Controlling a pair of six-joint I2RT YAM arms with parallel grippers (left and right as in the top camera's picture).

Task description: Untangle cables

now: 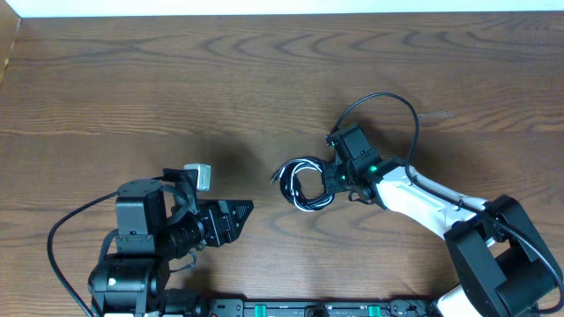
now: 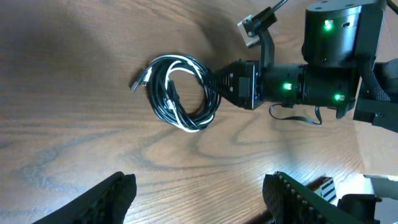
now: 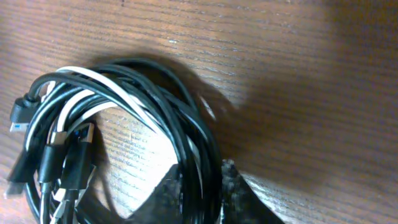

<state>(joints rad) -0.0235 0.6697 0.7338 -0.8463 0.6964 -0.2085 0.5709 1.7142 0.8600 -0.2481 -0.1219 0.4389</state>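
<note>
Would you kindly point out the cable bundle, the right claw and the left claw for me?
cable bundle [image 2: 186,124], left wrist view, lower arc of the coil.
right claw [image 2: 213,83], left wrist view, between its tips at the coil's edge.
left claw [image 2: 199,183], left wrist view, midway between its open fingertips.

Soft, even light covers the tabletop [image 1: 264,79], with pale glare low in the left wrist view. Close up, the cables [image 3: 186,118] look slightly blurred and throw a dark shadow.

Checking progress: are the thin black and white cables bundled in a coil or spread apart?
Bundled: the thin black and white cables lie looped together in one coil on the brown wooden table, strands overlapping.
</note>
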